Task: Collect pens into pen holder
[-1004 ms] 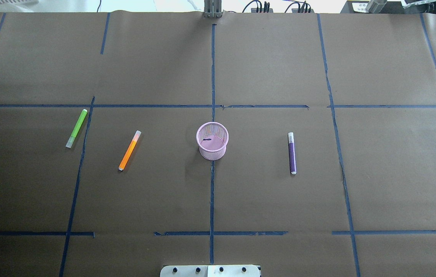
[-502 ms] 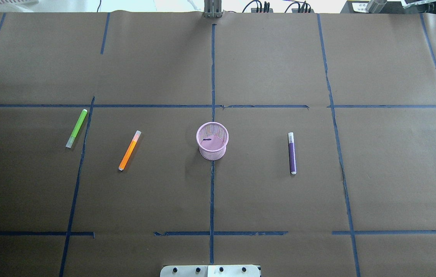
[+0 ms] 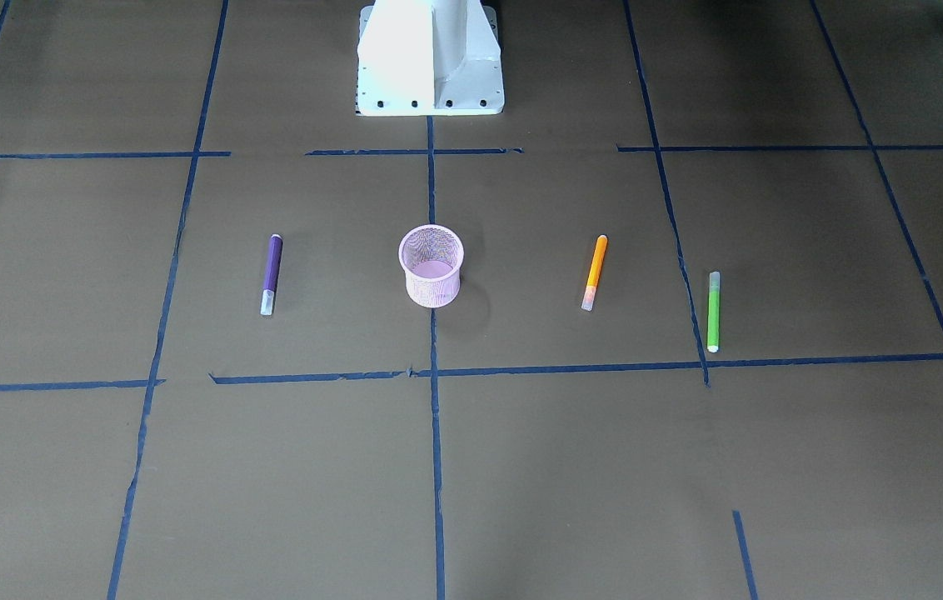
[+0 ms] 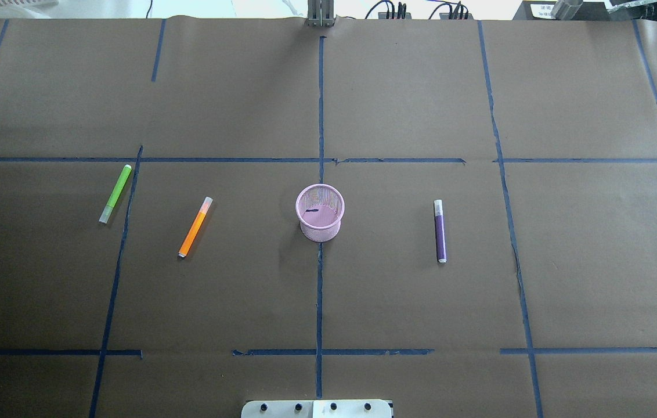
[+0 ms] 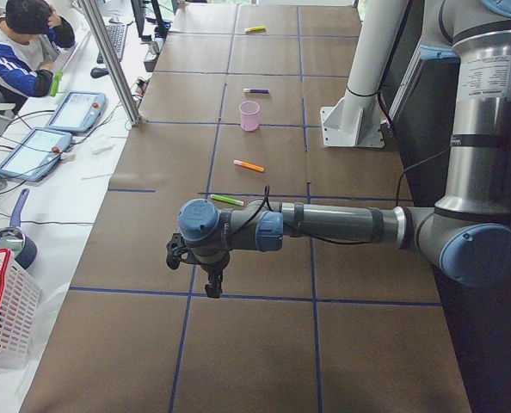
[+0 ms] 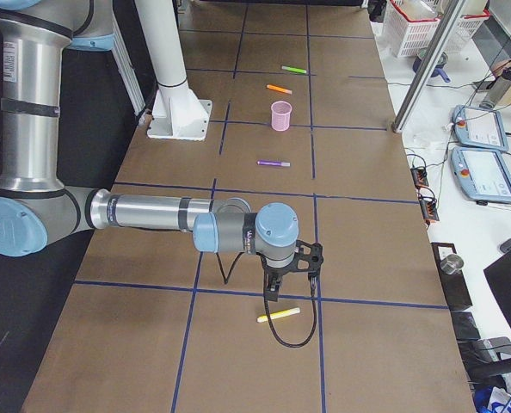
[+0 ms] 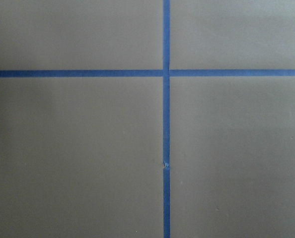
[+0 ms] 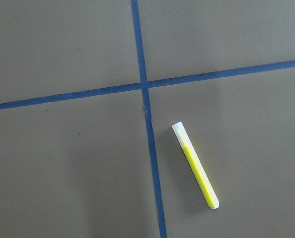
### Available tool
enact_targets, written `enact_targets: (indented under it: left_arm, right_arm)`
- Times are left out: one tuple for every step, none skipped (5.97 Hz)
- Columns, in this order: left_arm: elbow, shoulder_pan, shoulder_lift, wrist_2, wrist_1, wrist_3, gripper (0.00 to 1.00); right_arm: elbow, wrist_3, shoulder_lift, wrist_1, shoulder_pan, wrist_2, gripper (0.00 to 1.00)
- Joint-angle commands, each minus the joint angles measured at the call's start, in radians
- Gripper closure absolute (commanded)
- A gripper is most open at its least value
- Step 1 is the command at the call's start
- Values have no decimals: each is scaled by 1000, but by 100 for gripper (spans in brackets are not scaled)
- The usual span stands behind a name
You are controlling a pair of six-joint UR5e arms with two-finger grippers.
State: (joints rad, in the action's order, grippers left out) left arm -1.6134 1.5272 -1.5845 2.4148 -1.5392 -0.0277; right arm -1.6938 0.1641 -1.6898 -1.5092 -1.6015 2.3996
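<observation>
The pink mesh pen holder stands upright at the table's middle; it also shows in the front view. The green pen and orange pen lie flat to its left, the purple pen to its right. A fourth, yellow pen lies far out on my right end, just below my right gripper. My left gripper hangs over bare paper at the far left end. Both grippers are open.
Brown paper with blue tape lines covers the table. The white robot base stands at the near edge. A metal post, teach pendants and a seated person are off the table's operator side.
</observation>
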Motion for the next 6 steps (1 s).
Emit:
enact_targets:
  left_arm:
    - [-5,-28,-63,6,-13,-10,0]
    - [-22,-91,-74,3,-75,6,0]
    - [-43,-202,-95,-5,-79,59,0]
    - [-57,-261,-145,-8,-82,140,0]
    - [-62,-300,-175,-13,-84,144,0]
    - [-57,-365,-219,-17,-82,199,0]
  right_arm:
    - [-3,0,7,1,0,6,0]
    - [-4,0,9,1,0,7,0]
    - [-6,0,9,1,0,13,0]
    - [-6,0,9,1,0,12,0]
    - [-6,0,9,1,0,12,0]
    - [-33,0,10,-2,0,21,0]
